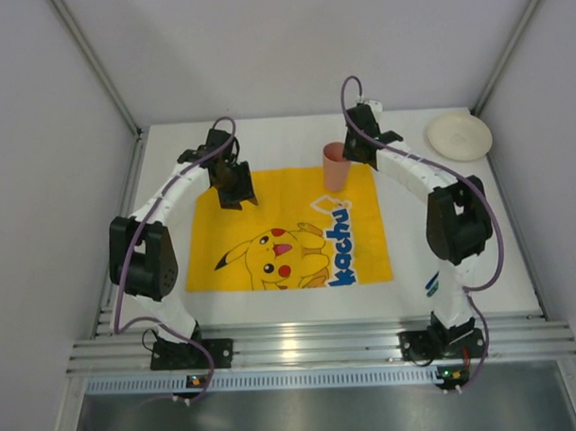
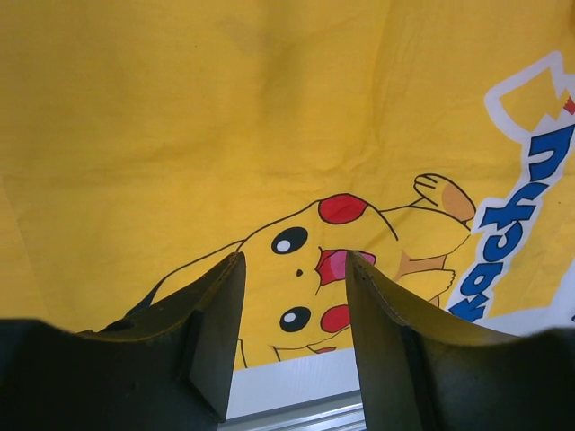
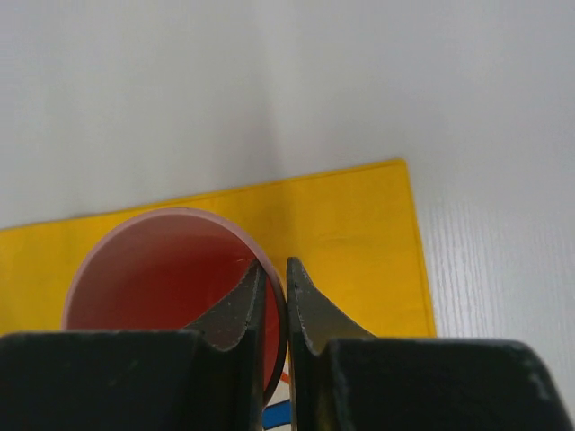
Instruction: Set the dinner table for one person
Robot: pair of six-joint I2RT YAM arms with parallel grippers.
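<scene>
White dinner table (image 1: 272, 305) below, you are pinching the cup (image 3: 148, 269) rim between your right gripper (image 3: 275, 264) jaws, left gripper (image 2: 294, 266) gaping empty; lower it level.

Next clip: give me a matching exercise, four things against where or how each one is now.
1 pink cup
2 white plate
3 left tool
4 right tool

A open above the yellow placemat
B on bare tabletop, far right corner
C shut on a rim
D upright at the placemat's far edge

Pairs: 1-D, 2-B, 3-A, 4-C
</scene>
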